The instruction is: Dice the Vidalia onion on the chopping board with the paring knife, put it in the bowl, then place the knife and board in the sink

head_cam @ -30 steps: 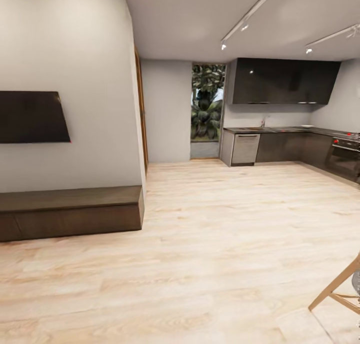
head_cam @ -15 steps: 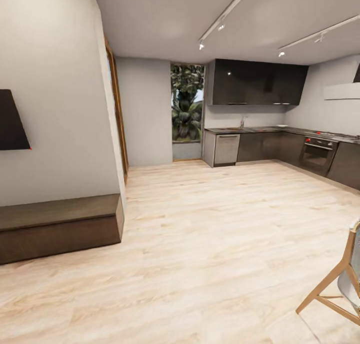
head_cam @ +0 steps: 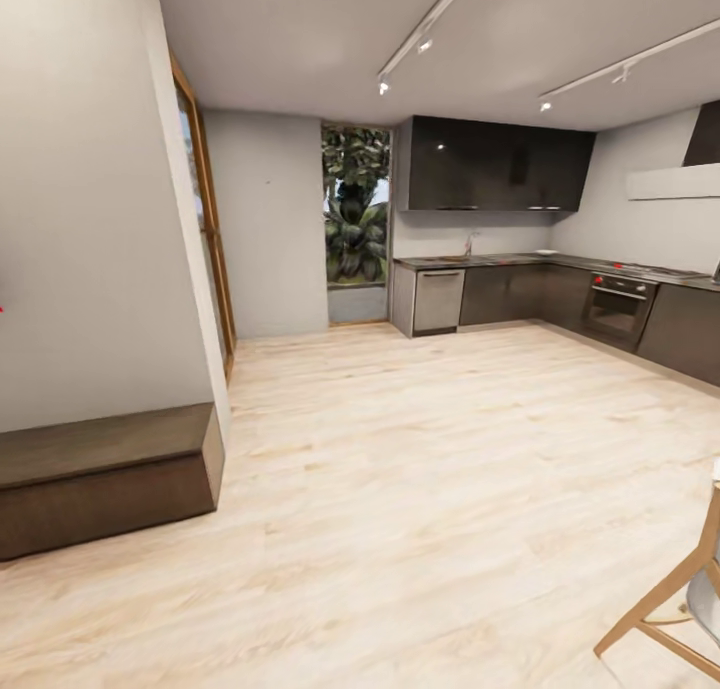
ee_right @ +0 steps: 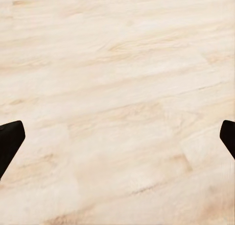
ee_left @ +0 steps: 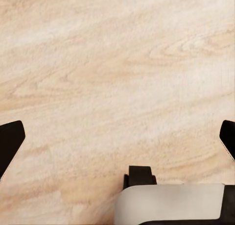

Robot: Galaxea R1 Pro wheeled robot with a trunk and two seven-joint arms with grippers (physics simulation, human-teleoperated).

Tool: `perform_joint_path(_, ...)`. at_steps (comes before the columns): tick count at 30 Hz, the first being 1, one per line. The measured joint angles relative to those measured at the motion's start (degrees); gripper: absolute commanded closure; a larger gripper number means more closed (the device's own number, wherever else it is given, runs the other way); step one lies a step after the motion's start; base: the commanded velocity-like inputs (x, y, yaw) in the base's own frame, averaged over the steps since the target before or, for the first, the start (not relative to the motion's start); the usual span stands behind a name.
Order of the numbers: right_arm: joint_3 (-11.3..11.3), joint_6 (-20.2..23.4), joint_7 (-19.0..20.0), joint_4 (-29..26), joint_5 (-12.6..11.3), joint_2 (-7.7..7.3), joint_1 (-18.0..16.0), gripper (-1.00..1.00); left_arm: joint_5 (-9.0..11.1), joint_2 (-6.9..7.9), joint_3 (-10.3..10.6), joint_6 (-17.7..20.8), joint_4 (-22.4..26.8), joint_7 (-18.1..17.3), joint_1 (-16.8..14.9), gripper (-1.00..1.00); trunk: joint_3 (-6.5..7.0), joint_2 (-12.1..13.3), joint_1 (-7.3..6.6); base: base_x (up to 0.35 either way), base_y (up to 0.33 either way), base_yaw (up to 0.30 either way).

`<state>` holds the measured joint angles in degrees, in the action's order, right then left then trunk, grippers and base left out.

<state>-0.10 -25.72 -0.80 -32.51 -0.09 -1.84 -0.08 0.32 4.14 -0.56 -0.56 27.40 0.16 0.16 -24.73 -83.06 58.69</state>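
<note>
At left of head view, low dark cabinet (head_cam: 100, 474); wood floor (head_cam: 420, 489) ahead. Kitchen bench (head_cam: 520, 261) far off, tap just visible; onion too far to see. Chair (head_cam: 680, 589) near right: steer clear, drive straight. Left tool (ee_left: 117, 139), right tool (ee_right: 117, 137): fingers wide apart, empty.

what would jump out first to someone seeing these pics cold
The wide pale wooden floor spreads across the room. Beyond it, the dark kitchen cabinets and the countertop line the far wall, beside a tall window of green foliage. A low brown bench sits at the near left.
</note>
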Motion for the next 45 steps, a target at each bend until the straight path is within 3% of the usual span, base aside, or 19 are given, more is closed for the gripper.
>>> perform_joint_path(45, 0.03, 0.01, 0.00, 0.01, 0.00, 0.00, 0.00, -1.00, 0.00, 0.00, 0.00, 0.00, -0.12, 0.00, 0.00, -1.00, -0.21, 0.00, 0.00, 0.317, 0.000, -0.016)
